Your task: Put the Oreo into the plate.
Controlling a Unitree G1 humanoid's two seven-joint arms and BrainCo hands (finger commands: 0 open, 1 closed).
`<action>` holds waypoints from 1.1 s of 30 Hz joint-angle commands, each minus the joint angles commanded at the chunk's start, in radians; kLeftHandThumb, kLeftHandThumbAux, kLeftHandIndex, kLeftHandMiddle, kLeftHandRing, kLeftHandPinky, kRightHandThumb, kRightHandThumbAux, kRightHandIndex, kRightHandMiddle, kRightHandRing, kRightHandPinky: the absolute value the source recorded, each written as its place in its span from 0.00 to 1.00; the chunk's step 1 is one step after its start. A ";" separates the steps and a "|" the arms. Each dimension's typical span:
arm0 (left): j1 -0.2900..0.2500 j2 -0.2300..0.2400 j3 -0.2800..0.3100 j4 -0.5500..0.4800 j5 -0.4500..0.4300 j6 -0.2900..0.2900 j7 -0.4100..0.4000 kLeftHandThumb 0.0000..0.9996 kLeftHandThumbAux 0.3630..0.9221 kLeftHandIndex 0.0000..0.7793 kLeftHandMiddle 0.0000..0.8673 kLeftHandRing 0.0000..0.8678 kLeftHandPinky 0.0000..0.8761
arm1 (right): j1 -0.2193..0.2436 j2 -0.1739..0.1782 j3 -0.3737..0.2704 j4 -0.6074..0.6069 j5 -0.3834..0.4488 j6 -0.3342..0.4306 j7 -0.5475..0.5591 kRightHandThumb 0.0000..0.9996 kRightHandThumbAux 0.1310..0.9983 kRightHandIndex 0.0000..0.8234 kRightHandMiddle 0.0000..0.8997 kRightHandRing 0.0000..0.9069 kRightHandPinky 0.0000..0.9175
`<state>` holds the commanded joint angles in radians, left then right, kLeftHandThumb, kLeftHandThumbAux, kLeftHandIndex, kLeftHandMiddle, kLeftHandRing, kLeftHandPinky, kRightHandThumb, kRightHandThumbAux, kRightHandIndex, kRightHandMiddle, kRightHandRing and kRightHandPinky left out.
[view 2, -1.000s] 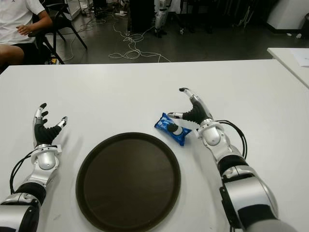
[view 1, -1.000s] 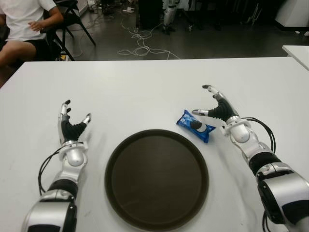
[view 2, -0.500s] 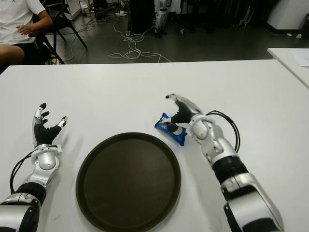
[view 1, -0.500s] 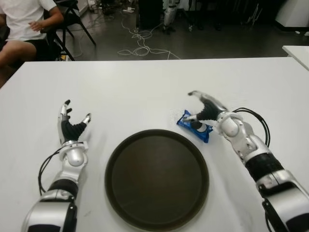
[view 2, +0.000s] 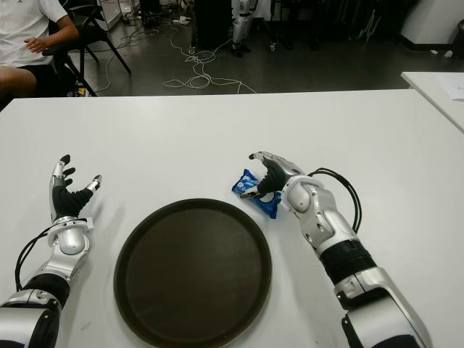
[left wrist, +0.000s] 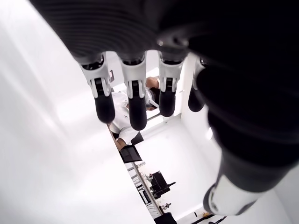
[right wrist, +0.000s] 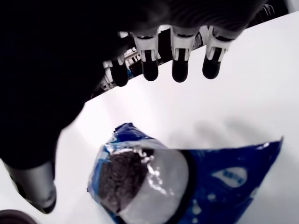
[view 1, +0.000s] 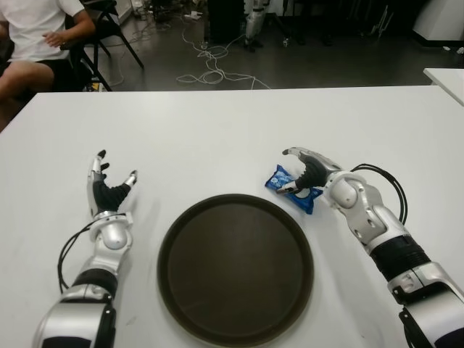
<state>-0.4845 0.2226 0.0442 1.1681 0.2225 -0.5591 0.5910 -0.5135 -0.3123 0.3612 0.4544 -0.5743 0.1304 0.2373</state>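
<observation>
While its fingers arch uncurled over the pack, the right hand (view 1: 308, 174) grips nothing | Oreo pack (view 1: 293, 187) lies on the white table (view 1: 217, 130) under that hand, just beside the dark plate's (view 1: 235, 267) far right rim | left hand (view 1: 105, 190) spread wide, left of the plate

One Oreo pack (view 1: 291, 188), one plate (view 1: 235, 267), two robot hands: left (view 1: 107, 190), right (view 1: 308, 176).

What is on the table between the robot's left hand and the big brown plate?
Nothing: in the eye views only bare white table lies between the left hand and the plate.
</observation>
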 joint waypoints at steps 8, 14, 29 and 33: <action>-0.001 -0.003 0.007 0.000 -0.013 -0.006 -0.010 0.23 0.76 0.15 0.14 0.16 0.20 | -0.003 0.001 0.014 -0.012 -0.015 0.033 0.017 0.00 0.61 0.07 0.07 0.07 0.04; 0.001 -0.006 0.011 -0.002 -0.016 -0.008 -0.013 0.23 0.78 0.14 0.14 0.16 0.19 | -0.009 -0.005 0.037 -0.027 -0.039 0.075 0.031 0.00 0.62 0.06 0.07 0.06 0.03; 0.001 -0.004 0.005 -0.001 0.002 -0.011 0.007 0.22 0.76 0.14 0.13 0.15 0.19 | -0.014 -0.007 0.067 -0.030 -0.092 0.124 0.027 0.00 0.67 0.06 0.08 0.08 0.05; 0.002 -0.002 0.001 -0.002 0.008 -0.014 0.008 0.23 0.75 0.14 0.14 0.16 0.21 | -0.011 -0.006 0.073 -0.035 -0.104 0.144 0.028 0.00 0.70 0.05 0.07 0.07 0.04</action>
<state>-0.4822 0.2206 0.0453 1.1661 0.2302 -0.5732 0.5986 -0.5246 -0.3186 0.4343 0.4194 -0.6785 0.2746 0.2652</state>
